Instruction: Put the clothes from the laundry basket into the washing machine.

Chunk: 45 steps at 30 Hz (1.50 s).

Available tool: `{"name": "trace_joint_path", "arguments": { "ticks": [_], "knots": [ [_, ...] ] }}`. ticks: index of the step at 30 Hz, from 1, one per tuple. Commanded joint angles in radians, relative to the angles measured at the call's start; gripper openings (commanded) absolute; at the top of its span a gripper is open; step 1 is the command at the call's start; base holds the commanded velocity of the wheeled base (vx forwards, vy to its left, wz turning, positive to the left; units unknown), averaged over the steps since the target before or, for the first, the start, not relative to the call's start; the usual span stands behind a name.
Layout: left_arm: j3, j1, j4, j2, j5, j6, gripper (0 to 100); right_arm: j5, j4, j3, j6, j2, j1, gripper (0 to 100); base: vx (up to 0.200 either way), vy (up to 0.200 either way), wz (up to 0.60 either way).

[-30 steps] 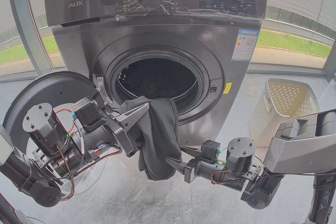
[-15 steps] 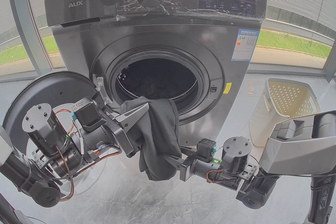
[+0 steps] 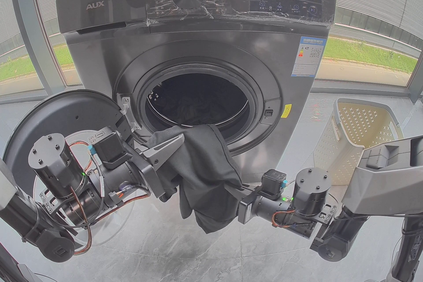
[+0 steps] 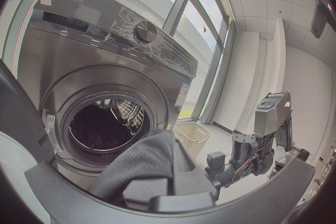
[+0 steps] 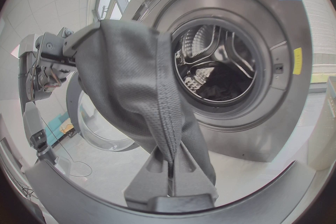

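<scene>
right gripper (image 5: 171,165) closed onto garment (image 3: 207,168) hanging from left gripper (image 3: 174,161)

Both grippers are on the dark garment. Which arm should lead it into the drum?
Likely right. The left gripper holds the garment up at the lower rim of the drum opening; the right gripper has just pinched its hanging end, lower down.

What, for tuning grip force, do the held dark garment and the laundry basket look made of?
The garment: dark grey, matte, a fine mesh-like knit that drapes in soft folds. It is probably a thin synthetic sports fabric, though the fibre cannot be told. The laundry basket: cream, rigid-looking plastic, smooth with a slight sheen, its walls pierced by regular moulded holes.
</scene>
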Motion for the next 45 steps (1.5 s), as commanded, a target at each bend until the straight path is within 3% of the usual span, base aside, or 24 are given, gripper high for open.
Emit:
{"name": "trace_joint_path", "arguments": {
  "ticks": [1, 4, 5, 9, 15, 20, 21, 27, 33, 45],
  "knots": [
    [0.035, 0.007, 0.0, 0.001, 0.0, -0.001, 0, -0.03, 0.005, 0.102, -0.024, -0.115, -0.044, 0, 0.0, 0.0, 0.0],
    [0.046, 0.004, 0.0, 0.004, 0.002, 0.004, 0, -0.035, 0.008, 0.131, -0.026, -0.151, -0.075, 0, 0.0, 0.0, 0.0],
    [0.046, 0.004, 0.0, 0.004, 0.002, 0.004, 100, -0.035, 0.008, 0.131, -0.026, -0.151, -0.075, 0, 0.0, 0.0, 0.0],
    [0.101, -0.011, 0.01, 0.004, -0.009, 0.001, 100, -0.032, 0.011, 0.114, -0.03, -0.174, -0.128, 0, 0.0, 0.0, 0.0],
    [0.244, -0.08, 0.001, 0.086, -0.015, 0.013, 100, -0.026, 0.008, 0.067, -0.04, -0.174, -0.136, 0, 0.0, 0.0, 0.0],
    [0.288, -0.125, 0.001, 0.132, -0.021, 0.039, 100, -0.026, 0.011, 0.035, -0.041, -0.175, -0.136, 0, 0.0, 0.0, 0.0],
    [0.303, -0.14, 0.001, 0.152, -0.029, 0.059, 100, -0.026, 0.011, 0.033, -0.041, -0.177, -0.136, 0, 0.0, 0.0, 0.0],
    [0.303, -0.135, 0.001, 0.169, -0.052, 0.084, 100, -0.018, 0.006, 0.05, -0.043, -0.189, -0.136, 0, 0.0, 0.0, 0.0],
    [0.253, -0.109, 0.001, 0.198, -0.04, 0.081, 100, 0.037, 0.0, 0.099, -0.06, -0.217, -0.124, 0, 0.0, 0.0, 0.0],
    [0.116, -0.057, 0.0, 0.346, -0.043, 0.087, 100, 0.077, 0.0, 0.127, -0.064, -0.258, -0.078, 0, 0.0, 0.0, 0.0]
  ]
}}
